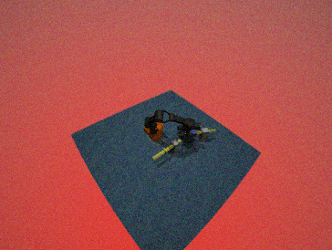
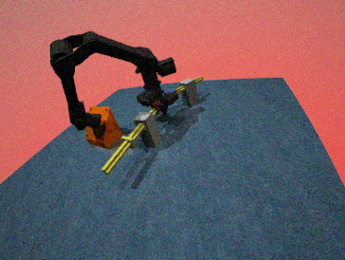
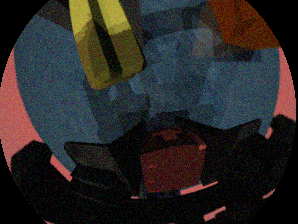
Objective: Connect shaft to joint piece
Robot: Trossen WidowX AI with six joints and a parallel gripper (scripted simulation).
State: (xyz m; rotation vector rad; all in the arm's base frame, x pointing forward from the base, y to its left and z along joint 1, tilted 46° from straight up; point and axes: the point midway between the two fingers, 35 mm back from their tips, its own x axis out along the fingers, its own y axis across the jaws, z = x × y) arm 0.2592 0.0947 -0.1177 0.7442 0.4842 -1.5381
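Observation:
The red joint piece (image 2: 157, 105) (image 3: 172, 169) sits between the fingertips of my gripper (image 2: 161, 109) (image 3: 160, 121), which is shut on it from both sides. The fingers hide much of it, and I cannot tell exactly where its opening points. A blue-purple part (image 1: 193, 131) shows between the joint and the far block (image 1: 205, 130) (image 2: 190, 96). The first shaft (image 1: 212, 130) (image 2: 199, 79) sticks out behind that block. The second, yellow shaft (image 1: 160, 155) (image 2: 114, 160) (image 3: 116, 47) passes through the near block (image 1: 176, 142) (image 2: 151, 132). Its end is apart from the red piece in the wrist view.
The orange arm base (image 1: 154, 130) (image 2: 105, 128) (image 3: 245, 25) stands beside the near block. A yellow crosspiece (image 2: 128, 139) sits on the second shaft, outside the near block. The arm arches over from its base to the joint. A blue mat (image 1: 150, 196) (image 2: 227, 190) lies beneath everything.

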